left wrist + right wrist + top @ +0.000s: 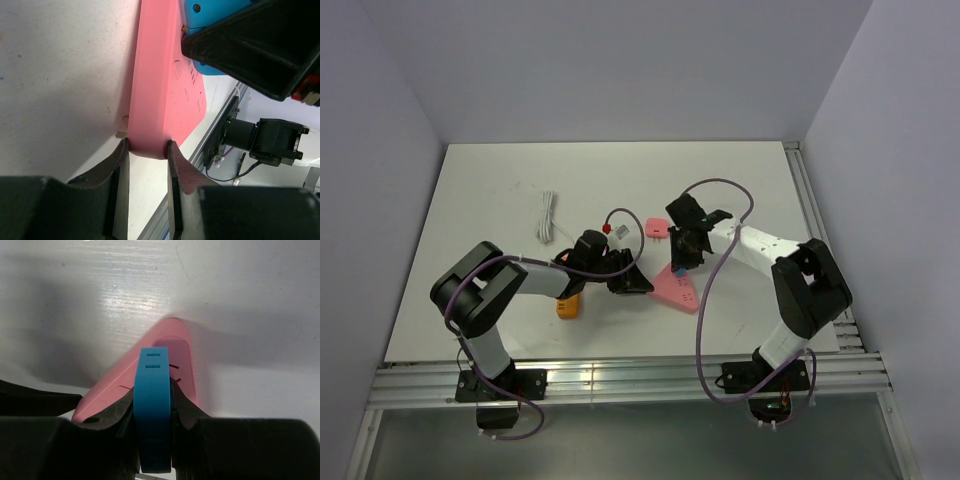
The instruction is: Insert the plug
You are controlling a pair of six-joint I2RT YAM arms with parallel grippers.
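Observation:
The plug (153, 415) is bright blue and my right gripper (154, 390) is shut on its two flat sides, edge toward the camera. It hangs right over the top face of the pink triangular socket block (179, 352); its prongs are hidden, so contact cannot be told. In the left wrist view the plug (212, 12) shows above the block's slotted face (160, 75). My left gripper (147, 146) is shut on the block's left corner, both fingers pressed on its sides. From above, the left gripper (638, 282) holds the block (680, 291) from the left, the right gripper (678, 262) over it.
A pink square plug (658, 227) lies just behind the block. A white coiled cable (547, 216) rests at the back left, and an orange object (568, 306) sits under the left forearm. Metal rails run along the table's near edge (620, 378) and right side (810, 200).

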